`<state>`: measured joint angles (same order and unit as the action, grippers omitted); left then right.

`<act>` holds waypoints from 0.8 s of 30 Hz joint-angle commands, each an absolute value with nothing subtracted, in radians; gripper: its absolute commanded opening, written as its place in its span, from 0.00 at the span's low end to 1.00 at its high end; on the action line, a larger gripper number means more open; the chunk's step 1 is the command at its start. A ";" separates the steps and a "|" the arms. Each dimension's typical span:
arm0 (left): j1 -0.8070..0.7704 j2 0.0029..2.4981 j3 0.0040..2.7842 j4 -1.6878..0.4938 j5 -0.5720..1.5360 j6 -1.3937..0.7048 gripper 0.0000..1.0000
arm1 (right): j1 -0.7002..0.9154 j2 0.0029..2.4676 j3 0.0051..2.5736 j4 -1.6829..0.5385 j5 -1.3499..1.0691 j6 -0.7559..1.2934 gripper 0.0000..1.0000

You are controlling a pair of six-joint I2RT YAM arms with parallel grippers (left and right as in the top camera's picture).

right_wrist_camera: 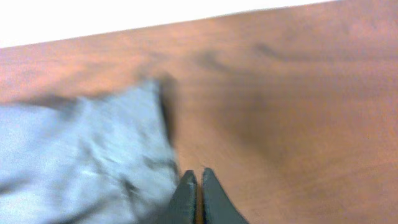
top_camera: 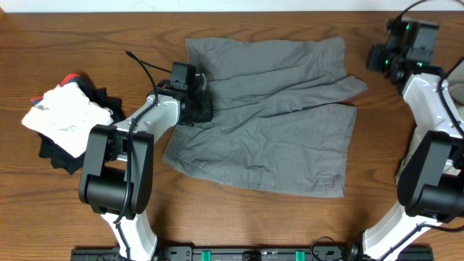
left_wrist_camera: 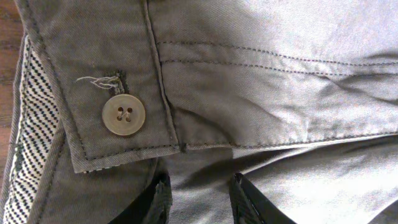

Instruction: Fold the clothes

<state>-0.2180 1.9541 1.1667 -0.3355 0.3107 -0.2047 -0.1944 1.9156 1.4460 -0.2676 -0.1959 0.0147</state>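
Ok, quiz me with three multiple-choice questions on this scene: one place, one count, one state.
1. Where is the pile of white and black clothes? A on the grey cotton shorts; B beside the left arm, apart from the shorts; C draped over an arm.
2. How many round buttons show on the shorts' waistband? A one; B two; C four.
3. The right gripper is: A wide open; B clamped on the shorts; C shut, empty.
Answers: B, wood shows between pile and shorts; A, the left wrist view shows a single button; C, its fingertips meet with nothing between.
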 commanded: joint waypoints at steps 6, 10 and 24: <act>-0.215 2.022 1.134 -0.362 0.272 -0.195 0.35 | -0.094 1.968 1.465 -0.365 -0.400 -0.086 0.07; -0.215 2.018 1.134 -0.362 0.303 -0.191 0.40 | -0.049 2.041 1.465 -0.451 -0.374 -0.106 0.05; -0.216 1.987 1.102 -0.601 0.361 -0.215 0.41 | -0.046 2.113 1.464 -0.761 -0.223 -0.106 0.14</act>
<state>-0.2180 1.9331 1.1740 -0.5255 0.3473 -0.2058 -0.0380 2.1036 1.4609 -0.7242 -0.2726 -0.0929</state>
